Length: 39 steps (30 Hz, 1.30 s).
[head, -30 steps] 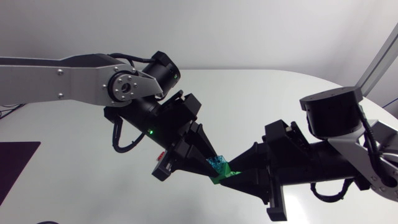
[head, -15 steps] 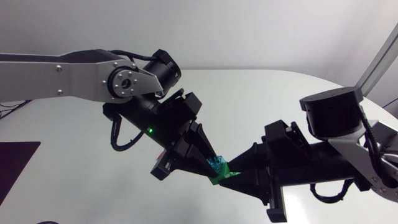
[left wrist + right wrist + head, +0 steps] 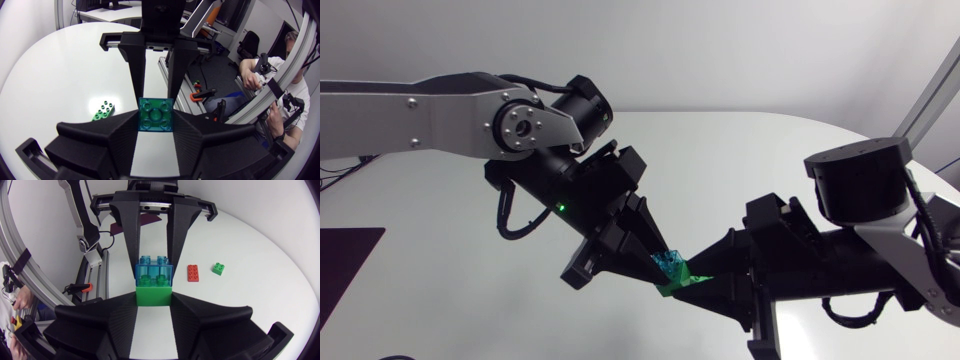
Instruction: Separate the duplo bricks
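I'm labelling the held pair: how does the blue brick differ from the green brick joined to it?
The blue brick is translucent; the green brick is opaque, its studs showing through the blue one. The left claw clamps the blue brick, the right claw the green brick. Both look equally wide and are held together above the table.

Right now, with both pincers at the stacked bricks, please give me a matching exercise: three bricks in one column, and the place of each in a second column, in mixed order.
Bricks:
1. blue brick
2. green brick joined under it
3. red brick

Places:
A. lying loose on the table
B. in the left pincer
C. in the right pincer

Pairs: 1-B, 2-C, 3-A
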Motion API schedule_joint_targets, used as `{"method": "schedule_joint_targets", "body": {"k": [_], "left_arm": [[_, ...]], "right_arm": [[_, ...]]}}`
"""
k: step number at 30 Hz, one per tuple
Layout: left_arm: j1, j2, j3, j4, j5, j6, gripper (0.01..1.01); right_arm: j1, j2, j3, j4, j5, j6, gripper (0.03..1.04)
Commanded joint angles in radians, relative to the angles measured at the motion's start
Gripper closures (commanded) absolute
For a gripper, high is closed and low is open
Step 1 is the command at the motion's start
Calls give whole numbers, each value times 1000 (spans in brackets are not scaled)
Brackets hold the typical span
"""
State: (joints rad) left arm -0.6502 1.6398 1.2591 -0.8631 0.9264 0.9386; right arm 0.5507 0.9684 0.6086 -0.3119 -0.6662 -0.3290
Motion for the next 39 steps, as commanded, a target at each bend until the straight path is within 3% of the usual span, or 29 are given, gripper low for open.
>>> {"method": "schedule_joint_targets", "body": {"k": [1, 10, 14, 22, 30, 34, 39], "left_arm": [[-12, -43, 6, -13, 35, -15, 736], [23, -113, -55, 119, 42, -93, 733], [46, -112, -55, 162, 114, -146, 733], [104, -103, -46, 165, 112, -136, 733], [92, -12, -184, 122, -308, 75, 728], [40, 29, -296, 245, -505, 80, 726], [26, 75, -336, 315, -589, 69, 726]], "right_arm": [[0, 21, 5, -30, 48, -2, 823], [-46, 35, 6, -19, -30, 28, 823], [-46, 16, 5, -3, -41, 31, 821], [-81, -19, -3, -23, -36, 19, 821], [-252, -36, 0, -67, -39, -73, 821], [-276, -30, -6, -23, -36, -58, 821], [-290, -2, -21, 62, -12, -25, 820]]}}
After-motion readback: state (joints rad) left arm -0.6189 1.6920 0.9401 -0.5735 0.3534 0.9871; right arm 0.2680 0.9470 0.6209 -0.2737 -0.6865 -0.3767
